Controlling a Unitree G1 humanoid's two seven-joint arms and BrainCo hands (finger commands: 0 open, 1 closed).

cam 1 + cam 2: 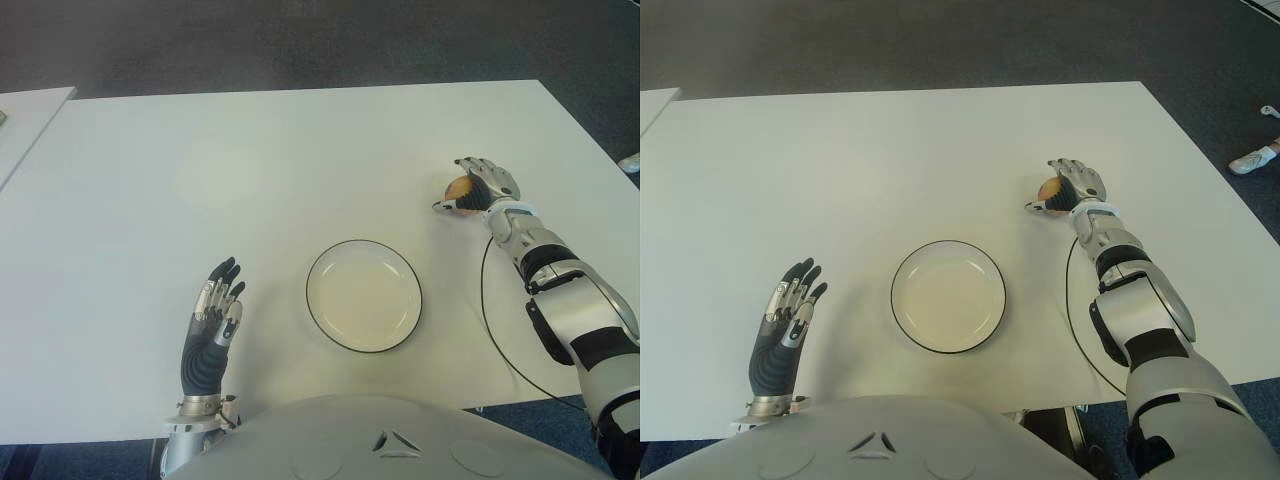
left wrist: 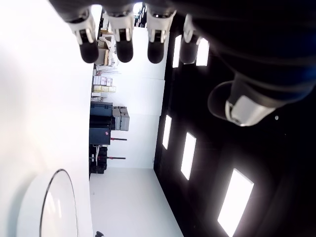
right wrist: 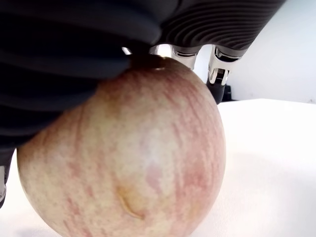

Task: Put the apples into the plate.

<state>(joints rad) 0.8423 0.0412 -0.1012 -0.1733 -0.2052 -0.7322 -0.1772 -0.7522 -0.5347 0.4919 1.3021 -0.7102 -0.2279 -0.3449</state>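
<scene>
The wide white counter (image 1: pixel 300 160) sits on dark grey carpeted floor (image 1: pixel 300 40). The right robot hand (image 1: pixel 478 190) is open around a round red-and-yellow streaked apple (image 1: pixel 459 190) on the counter, to the right of and beyond the shallow white round plate with a dark rim (image 1: pixel 363 296) — which holds nothing. The left robot hand (image 1: pixel 212 325) shows left of the plate, fingers straight and spread, holding nothing.

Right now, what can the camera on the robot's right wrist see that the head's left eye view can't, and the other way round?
Only the right wrist view shows the apple's red-streaked yellow skin up close under the right hand. Only the left eye view shows the empty plate, the open left hand beside it on its left, and the whole white table. Both show the right hand open around the apple on the table.
</scene>
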